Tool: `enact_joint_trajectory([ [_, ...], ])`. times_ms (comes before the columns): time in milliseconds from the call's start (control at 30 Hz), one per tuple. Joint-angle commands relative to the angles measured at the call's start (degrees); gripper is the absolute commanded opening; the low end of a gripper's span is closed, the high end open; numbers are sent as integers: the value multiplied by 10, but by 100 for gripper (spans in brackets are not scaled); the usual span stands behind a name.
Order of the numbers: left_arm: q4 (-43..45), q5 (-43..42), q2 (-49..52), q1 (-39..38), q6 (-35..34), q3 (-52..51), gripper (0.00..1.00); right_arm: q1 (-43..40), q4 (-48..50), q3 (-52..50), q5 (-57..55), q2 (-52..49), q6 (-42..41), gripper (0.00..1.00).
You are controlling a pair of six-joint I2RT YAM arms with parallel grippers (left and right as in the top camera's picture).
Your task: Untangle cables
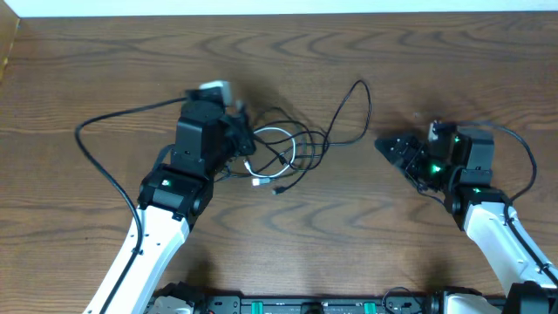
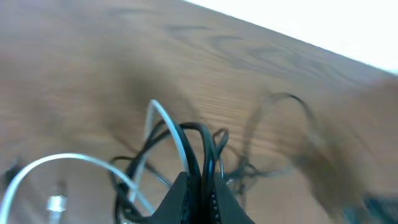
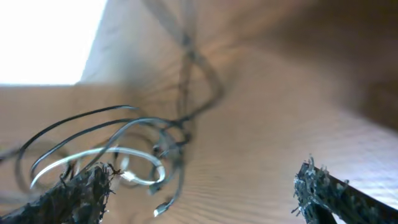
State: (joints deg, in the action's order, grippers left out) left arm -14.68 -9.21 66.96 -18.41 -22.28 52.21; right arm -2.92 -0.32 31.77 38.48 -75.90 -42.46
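Cables (image 1: 292, 150) lie in 1 loose tangle near the middle of a brown wooden table (image 1: 105, 70), between 2 robot arms. 1 white cable (image 1: 272, 133) curls in a loop on the left part of the tangle. The black cables (image 1: 307, 139) cross over and under it in several loops; the strands overlap too much to count how many black ones there are. 1 long black loop (image 1: 362, 85) stretches up and to the right, away from the knot. 2 small plugs show at the lower edge of the tangle, 1 white plug (image 1: 259, 181) and 1 dark plug (image 1: 279, 189), just beside each other.

The left gripper (image 1: 242, 138) sits at the left edge of the tangle. Its wrist view shows its 2 fingers pressed together, pinching 2 black strands that arch up out of the grip, with the white cable bending just beside them.

The right gripper (image 1: 388, 146) hovers to the right of the tangle, apart from it, pointing toward it. Its 2 fingers (image 3: 81, 193) are spread wide, and the gap between them shows cable loops and plugs beyond the fingertips.
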Motion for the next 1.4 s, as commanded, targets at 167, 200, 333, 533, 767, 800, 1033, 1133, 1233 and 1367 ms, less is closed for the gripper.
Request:
enact_joint_trajectory([
  [167,21,-331,-7,1,252,9,8,36,108,0,153,0,94,96],
  [200,21,-348,-7,1,261,9,7,43,126,0,164,0,97,96],
  [333,24,-406,-7,1,296,8,8,87,215,0,189,0,104,97],
  [533,65,-465,-7,1,295,9,7,127,265,0,189,0,128,99],
  [767,110,-546,-7,1,296,9,7,134,273,0,189,0,142,99],
  [800,118,-555,-7,1,295,9,7,138,273,0,189,0,151,99],
  [1033,141,-562,-7,-6,290,9,8,171,289,0,189,0,200,99],
  [1133,157,-564,-7,-16,287,9,8,176,309,0,189,0,202,99],
  [1233,161,-564,-7,-30,287,9,8,176,317,0,188,0,197,99],
  [1367,161,-563,-7,-49,287,9,8,176,352,0,186,0,160,99],
])
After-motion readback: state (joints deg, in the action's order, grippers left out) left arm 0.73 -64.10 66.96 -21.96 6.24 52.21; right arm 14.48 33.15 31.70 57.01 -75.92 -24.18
